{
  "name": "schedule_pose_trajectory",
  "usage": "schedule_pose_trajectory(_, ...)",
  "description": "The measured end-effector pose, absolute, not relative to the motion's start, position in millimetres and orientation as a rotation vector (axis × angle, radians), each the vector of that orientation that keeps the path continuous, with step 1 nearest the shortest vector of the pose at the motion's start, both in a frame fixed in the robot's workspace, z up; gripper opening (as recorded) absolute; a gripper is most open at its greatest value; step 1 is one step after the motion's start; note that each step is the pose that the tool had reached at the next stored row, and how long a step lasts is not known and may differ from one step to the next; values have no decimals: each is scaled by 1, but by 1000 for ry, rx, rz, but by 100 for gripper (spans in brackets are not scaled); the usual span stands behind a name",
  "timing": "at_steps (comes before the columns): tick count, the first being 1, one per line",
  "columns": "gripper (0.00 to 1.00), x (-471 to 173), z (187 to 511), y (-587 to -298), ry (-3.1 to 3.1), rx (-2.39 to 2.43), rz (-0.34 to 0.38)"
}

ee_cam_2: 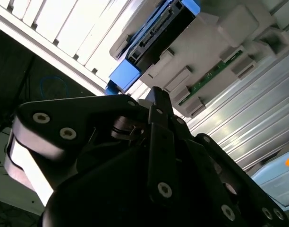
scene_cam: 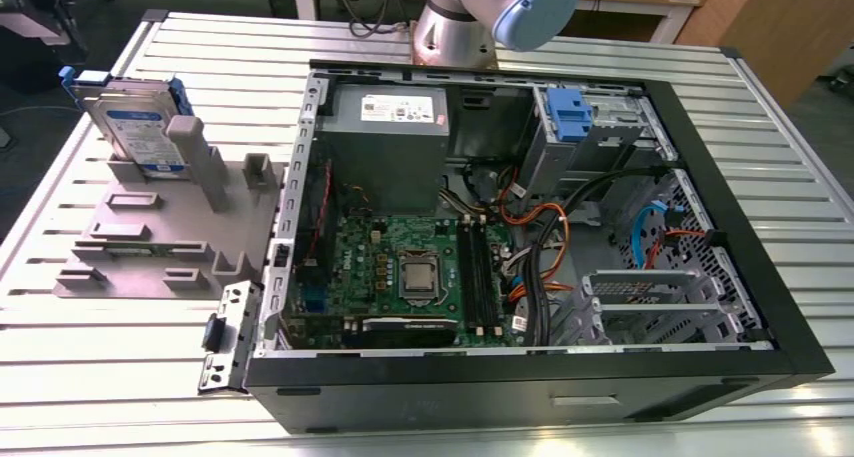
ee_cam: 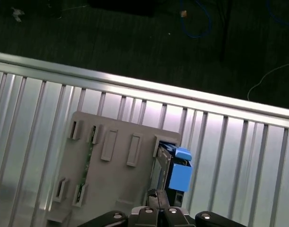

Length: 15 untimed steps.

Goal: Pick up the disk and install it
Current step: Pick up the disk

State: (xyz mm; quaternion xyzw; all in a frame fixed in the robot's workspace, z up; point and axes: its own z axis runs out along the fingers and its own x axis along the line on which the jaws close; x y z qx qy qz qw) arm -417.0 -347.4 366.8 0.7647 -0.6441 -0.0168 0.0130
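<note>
Collision is the risk: the black gripper [ee_cam: 158, 203], fully shut, hangs above the flat silver blue-railed disk [ee_cam: 169, 165] standing in a grey plastic holder [ee_cam: 116, 184], where an off-centre descent could hit a rail.

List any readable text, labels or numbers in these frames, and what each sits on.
Nothing here can be read.
White-and-blue label on the disk, exterior view: print too small to read.
White sticker on the grey box inside the case: too small to read.
Top of the processor: markings too small to read.
</note>
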Motion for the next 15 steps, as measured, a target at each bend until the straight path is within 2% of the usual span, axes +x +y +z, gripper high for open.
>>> schedule_pose_trajectory(3,11,-417,367,-347,-2020,2372,-52)
schedule_pose_trajectory(4,16,-417,367,-347,-2020,2372,-52)
schedule_pose_trajectory(5,16,-417,367,-347,-2020,2372,-52)
schedule_pose_trajectory(9,41,-418,366,-347,-2025,2373,-46)
schedule_pose_trajectory(11,41,-418,364,-346,-2048,2357,-41)
schedule_pose_trajectory(12,47,-418,364,-346,-2063,2346,-40)
schedule_pose_trajectory(15,47,-421,362,-345,-2087,2332,-32)
